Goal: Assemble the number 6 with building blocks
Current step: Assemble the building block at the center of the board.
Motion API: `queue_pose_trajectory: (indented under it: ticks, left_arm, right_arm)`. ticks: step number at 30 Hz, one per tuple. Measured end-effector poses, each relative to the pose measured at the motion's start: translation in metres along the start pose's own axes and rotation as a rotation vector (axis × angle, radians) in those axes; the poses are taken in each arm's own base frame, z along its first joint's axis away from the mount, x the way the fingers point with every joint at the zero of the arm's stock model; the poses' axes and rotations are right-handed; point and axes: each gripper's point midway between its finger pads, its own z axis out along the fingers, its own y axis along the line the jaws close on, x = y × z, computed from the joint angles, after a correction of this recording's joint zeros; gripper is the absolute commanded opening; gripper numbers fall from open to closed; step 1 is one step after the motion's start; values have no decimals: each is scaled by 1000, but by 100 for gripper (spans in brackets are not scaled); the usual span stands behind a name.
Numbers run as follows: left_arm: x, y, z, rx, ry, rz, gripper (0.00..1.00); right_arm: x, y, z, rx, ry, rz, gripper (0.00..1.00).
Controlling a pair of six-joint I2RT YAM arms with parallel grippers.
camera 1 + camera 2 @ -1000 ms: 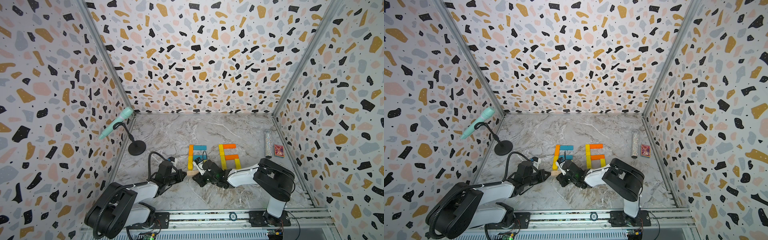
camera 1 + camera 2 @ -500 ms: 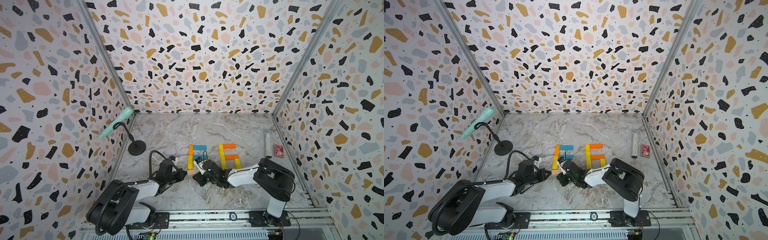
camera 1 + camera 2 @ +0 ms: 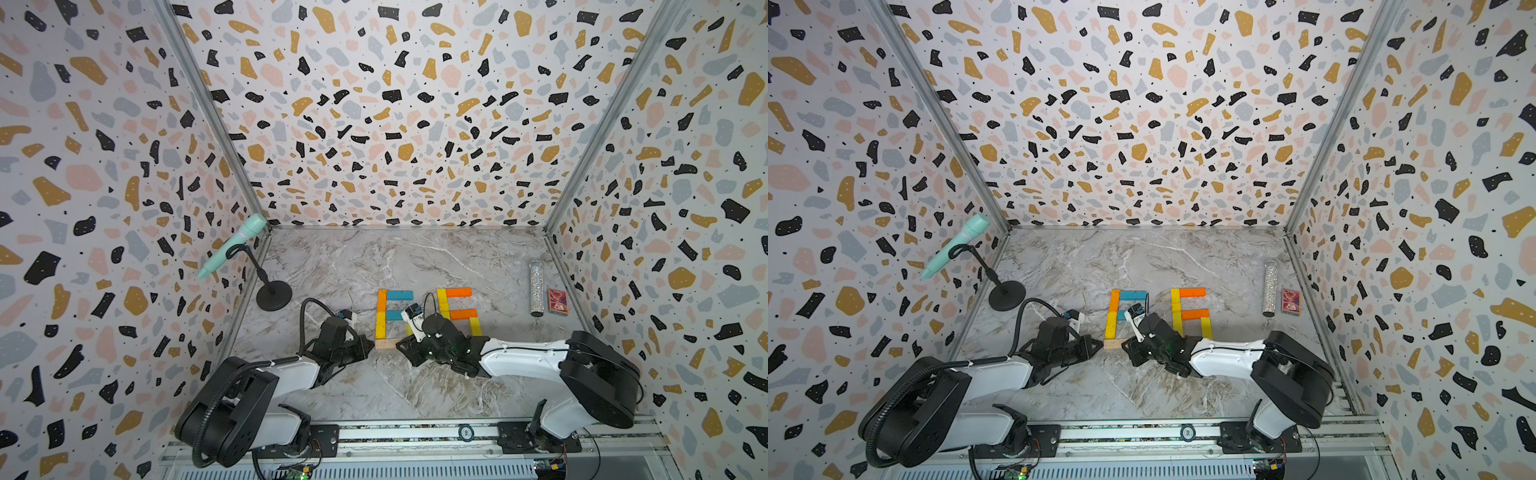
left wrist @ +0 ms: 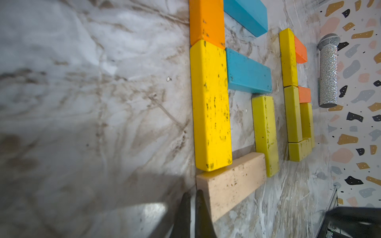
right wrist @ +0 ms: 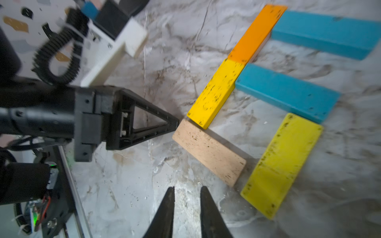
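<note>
Both arms lie low, stretched across the desk [image 3: 353, 266]. Left gripper [image 5: 176, 123] is pinched together, tip against the end of the pale plank [image 5: 209, 152]. Right gripper [image 5: 187, 190] is narrowly parted, empty, just short of that plank. Number 6 [image 3: 390, 320] sits mid-desk. Left wrist view shows the pale base skewed; in both top views the right arm partly hides the loop's side.

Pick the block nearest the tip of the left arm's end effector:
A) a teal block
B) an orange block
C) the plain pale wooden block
C: the left end effector, shut, has its tip right at one end of the plain wooden block.
</note>
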Motion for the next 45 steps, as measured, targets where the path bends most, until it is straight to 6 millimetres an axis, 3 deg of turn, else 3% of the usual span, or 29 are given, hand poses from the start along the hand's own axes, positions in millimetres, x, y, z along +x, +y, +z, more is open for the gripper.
queue_pose_trajectory:
  ticks: [5, 10, 27, 45]
  left_arm:
    - [0, 4, -7, -37, -9, 3, 2]
    - [1, 7, -6, -52, 3, 14, 2]
    - [0, 1, 0, -13, 9, 31, 1]
    - [-3, -1, 3, 0, 4, 35, 0]
  right_arm:
    - [-3, -29, -15, 66, -26, 64, 24]
    - [24, -51, -10, 127, 53, 94, 24]
    - [50, -77, 5, 173, 121, 151, 22]
    - [48, -75, 9, 154, 116, 154, 22]
